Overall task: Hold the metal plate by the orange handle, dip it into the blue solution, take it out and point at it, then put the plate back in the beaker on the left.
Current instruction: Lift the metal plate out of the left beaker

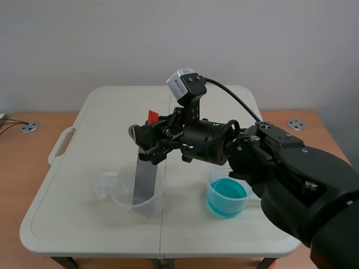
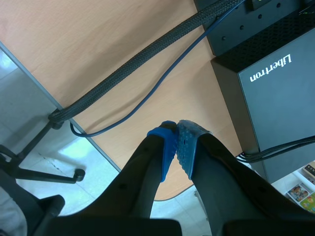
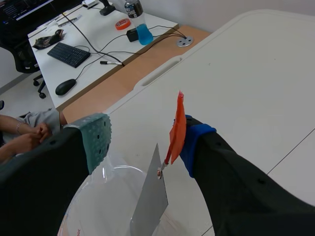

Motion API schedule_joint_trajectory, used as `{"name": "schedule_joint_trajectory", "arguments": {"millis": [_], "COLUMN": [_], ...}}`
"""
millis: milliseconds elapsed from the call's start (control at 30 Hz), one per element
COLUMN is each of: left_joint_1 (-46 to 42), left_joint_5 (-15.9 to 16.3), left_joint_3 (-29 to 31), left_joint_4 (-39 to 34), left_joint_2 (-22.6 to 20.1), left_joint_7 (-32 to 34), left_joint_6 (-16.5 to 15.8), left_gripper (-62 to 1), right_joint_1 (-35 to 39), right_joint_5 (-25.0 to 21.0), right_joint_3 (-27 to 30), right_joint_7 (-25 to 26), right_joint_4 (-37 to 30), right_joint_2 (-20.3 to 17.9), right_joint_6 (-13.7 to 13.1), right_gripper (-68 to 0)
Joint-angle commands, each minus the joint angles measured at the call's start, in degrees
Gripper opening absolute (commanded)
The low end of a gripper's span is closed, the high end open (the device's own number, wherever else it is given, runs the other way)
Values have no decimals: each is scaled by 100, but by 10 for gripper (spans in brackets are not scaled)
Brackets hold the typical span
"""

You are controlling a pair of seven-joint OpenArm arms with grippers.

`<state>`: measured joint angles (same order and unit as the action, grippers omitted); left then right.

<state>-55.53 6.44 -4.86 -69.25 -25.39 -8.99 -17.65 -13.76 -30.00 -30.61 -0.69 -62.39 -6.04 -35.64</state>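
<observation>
My right arm [image 1: 269, 162] is stretched over the table [image 1: 112, 112], with the right gripper [image 1: 147, 147] above the left beaker [image 1: 147, 208]. Its fingers are partly open. The orange handle [image 3: 178, 129] is against one finger. The metal plate [image 1: 144, 179] stands tilted in that beaker. My left gripper [image 2: 178, 140] is squeezed closed on nothing.

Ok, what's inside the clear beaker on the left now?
The metal plate stands tilted in the clear beaker, its orange handle up between the fingers of the open right gripper. I cannot tell whether any liquid lies at the bottom.
</observation>
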Motion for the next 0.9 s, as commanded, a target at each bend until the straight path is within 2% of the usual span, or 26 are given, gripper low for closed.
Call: {"name": "schedule_joint_trajectory", "arguments": {"millis": [0,167,267,400,500,867], "left_joint_1": [-48,-46,-46,-22,46,129], "left_joint_5": [11,11,11,11,11,11], "left_joint_3": [26,26,26,26,26,26], "left_joint_4": [-81,-81,-81,-81,-59,11], "left_joint_2": [-9,-9,-9,-9,-9,-9], "left_joint_7": [13,17,17,15,11,-4], "left_joint_6": [-28,-28,-28,-28,-28,-26], "left_gripper": [-590,-590,-590,-590,-590,-590], "right_joint_1": [-149,-149,-166,-216,-225,-223], "right_joint_5": [-68,-61,-7,-4,4,153], "right_joint_3": [-28,-28,-28,-28,-28,-208], "right_joint_7": [131,258,323,354,356,356], "right_joint_4": [-48,-48,-48,-48,-50,-96], "right_joint_2": [17,17,17,20,17,17], "right_joint_6": [-26,-48,-245,-479,-662,-708], "right_gripper": [-445,-495,-553,-591,-658,-664]}}
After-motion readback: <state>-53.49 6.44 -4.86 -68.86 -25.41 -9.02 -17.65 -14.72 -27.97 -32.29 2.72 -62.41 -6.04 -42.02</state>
